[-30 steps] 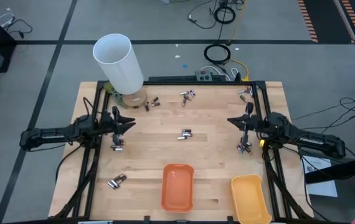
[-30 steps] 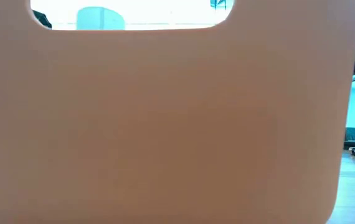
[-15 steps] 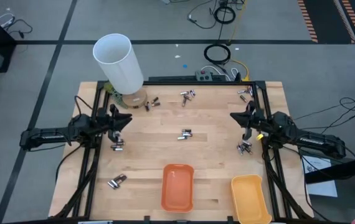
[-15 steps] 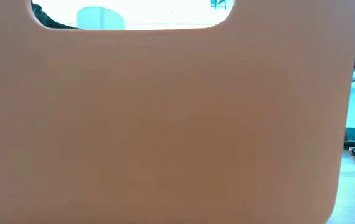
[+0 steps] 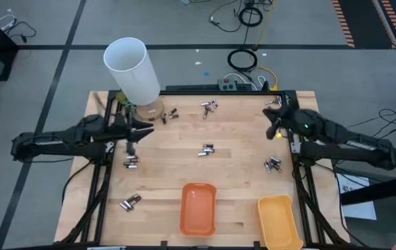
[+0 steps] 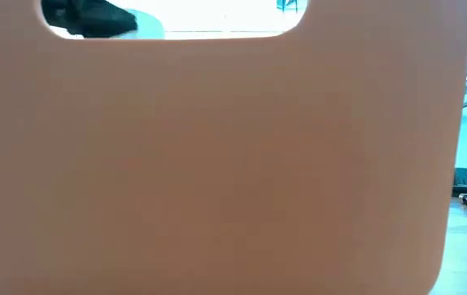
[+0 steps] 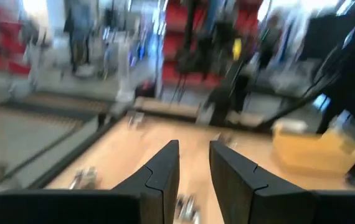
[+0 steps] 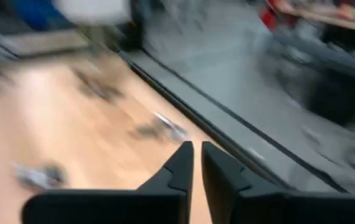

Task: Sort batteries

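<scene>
since the left gripper (image 7: 194,163) stands empty, slightly apart, and the right gripper (image 8: 197,163) nearly together, either could knock the batteries (image 5: 205,149) away.

left hand (image 7: 193,163) parted, right hand (image 8: 197,163) nearly closed
</scene>
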`<state>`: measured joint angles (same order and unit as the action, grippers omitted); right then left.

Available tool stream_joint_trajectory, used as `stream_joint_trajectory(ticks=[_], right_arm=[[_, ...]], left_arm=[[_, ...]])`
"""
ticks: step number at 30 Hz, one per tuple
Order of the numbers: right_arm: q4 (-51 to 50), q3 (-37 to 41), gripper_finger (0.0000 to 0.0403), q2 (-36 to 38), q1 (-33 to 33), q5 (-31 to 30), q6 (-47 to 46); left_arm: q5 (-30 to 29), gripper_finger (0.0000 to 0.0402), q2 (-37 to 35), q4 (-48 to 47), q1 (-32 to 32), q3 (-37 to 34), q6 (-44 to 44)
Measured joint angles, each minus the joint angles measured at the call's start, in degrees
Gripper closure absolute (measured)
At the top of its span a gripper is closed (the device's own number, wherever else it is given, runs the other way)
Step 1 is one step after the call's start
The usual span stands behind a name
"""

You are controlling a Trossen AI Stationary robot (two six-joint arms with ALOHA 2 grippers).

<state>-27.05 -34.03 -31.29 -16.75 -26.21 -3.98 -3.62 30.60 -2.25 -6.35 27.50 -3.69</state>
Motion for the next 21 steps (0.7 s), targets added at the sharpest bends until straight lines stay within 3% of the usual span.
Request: stream_joint_trajectory(ticks=[3, 7, 14, 21], right_arm=[[-11.4, -7.8, 0.0333, -8.3, -2.5, -2.6, -2.1], [-19.1, -13.1, 0.028, -18.0, -6.9, 0.7, -5.9], [-20.0, -14.1, 0.0217, -31.6, -16.2, 9.6, -4.0], [-20.0, -14.1, 0.0207, -40.0, -24.0, 10.1, -0.9]], left_arm=[[-1.2, 0.0304, 6.7, -2.0, 0.0, 2.3, 0.0], [-1.6, 0.0304, 13.0, 0.1, 0.0, 2.3, -0.3], [-1.8, 0.0304, 18.5, 6.2, 0.0, 2.3, -0.2], [-1.5, 0.0304, 18.9, 7.9, 1.2, 2.3, 1.0]])
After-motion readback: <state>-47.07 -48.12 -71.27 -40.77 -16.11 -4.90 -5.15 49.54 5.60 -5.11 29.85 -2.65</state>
